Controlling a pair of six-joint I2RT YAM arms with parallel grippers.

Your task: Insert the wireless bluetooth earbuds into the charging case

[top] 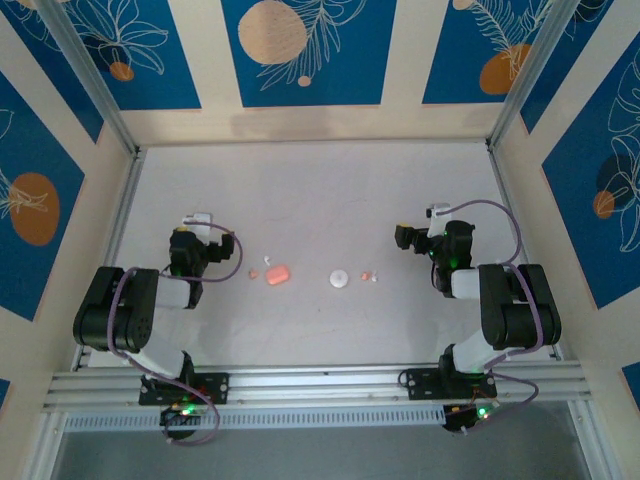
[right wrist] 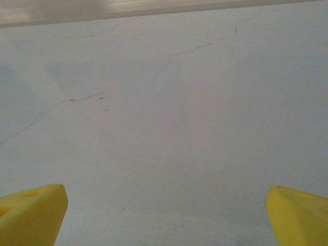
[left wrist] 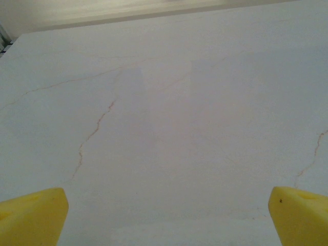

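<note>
Charging case (top: 277, 274): salmon-pink, lying on the desk (top: 320, 190) a little left of centre in the overhead view. Whether the lid is up is too small to tell.
Case axis: it looks slightly longer across the frame than up it, though I wouldn't swear to that.
Earbuds (top: 266, 260): tiny pale specks just left of the case, apart from it. A second pair of specks (top: 368, 276) lies right of the white puck (top: 340, 279). I can't make out which specks are the buds.
Puck: sits between the case and the right-hand specks, touching neither.
Left end effector (top: 200, 220): released, with its yellow fingertips (left wrist: 33, 215) spread to the lower corners of its wrist view and nothing between them.
Right end effector (top: 437, 213): also released, fingertips (right wrist: 32, 212) wide over the bare desk.
Bearing: the case lies to the right of the left end effector and lower in the frame, and well to the left of the right one.
Nearer arm: the left for the case, I judge, and the right for the far specks.
</note>
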